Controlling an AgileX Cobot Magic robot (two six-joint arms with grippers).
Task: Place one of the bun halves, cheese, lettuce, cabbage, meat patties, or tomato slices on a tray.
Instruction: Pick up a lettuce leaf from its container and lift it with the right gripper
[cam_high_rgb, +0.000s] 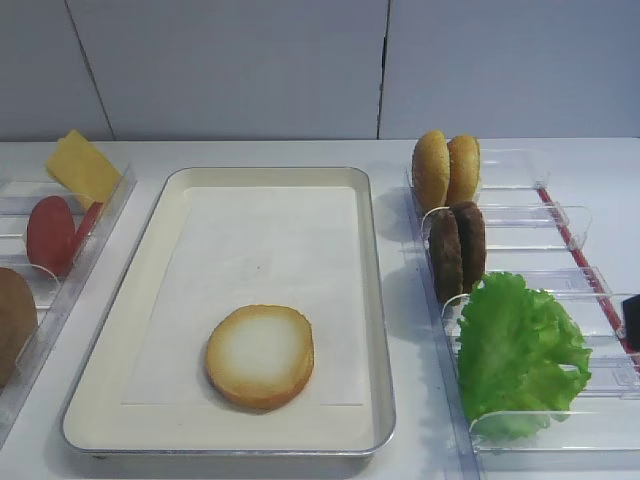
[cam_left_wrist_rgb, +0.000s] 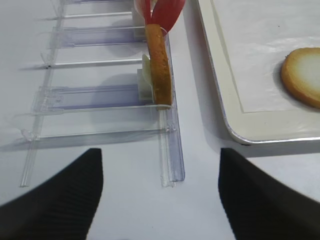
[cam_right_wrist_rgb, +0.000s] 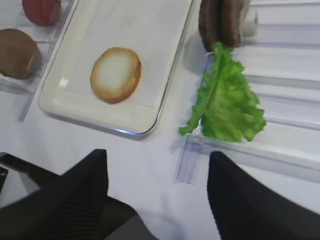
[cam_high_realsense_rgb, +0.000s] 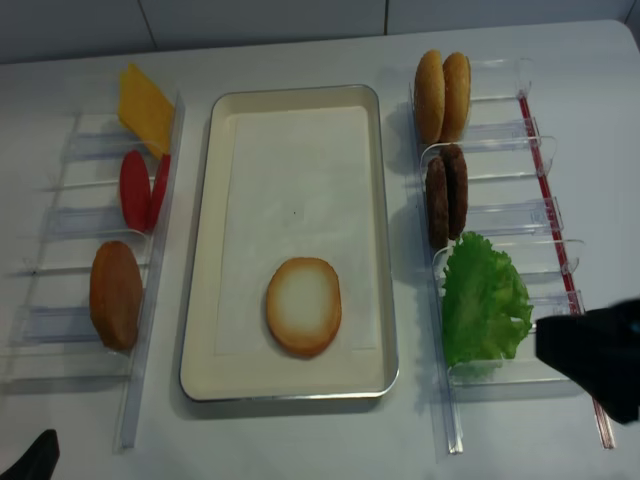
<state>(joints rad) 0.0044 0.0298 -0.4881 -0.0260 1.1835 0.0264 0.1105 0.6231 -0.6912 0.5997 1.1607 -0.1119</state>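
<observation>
Our right gripper (cam_right_wrist_rgb: 157, 192) hangs with its two black fingers spread apart and nothing between them, above the white tabletop just short of the frilly bright green lettuce leaf (cam_right_wrist_rgb: 227, 100), which stands in a clear plastic holder (cam_right_wrist_rgb: 192, 155). Beyond it stand two dark brown meat patties (cam_right_wrist_rgb: 220, 22). Our left gripper (cam_left_wrist_rgb: 160, 195) is likewise spread and empty. On the shallow cream metal tray (cam_right_wrist_rgb: 75, 112) lies one golden-brown bun half (cam_right_wrist_rgb: 116, 74), pale face up.
</observation>
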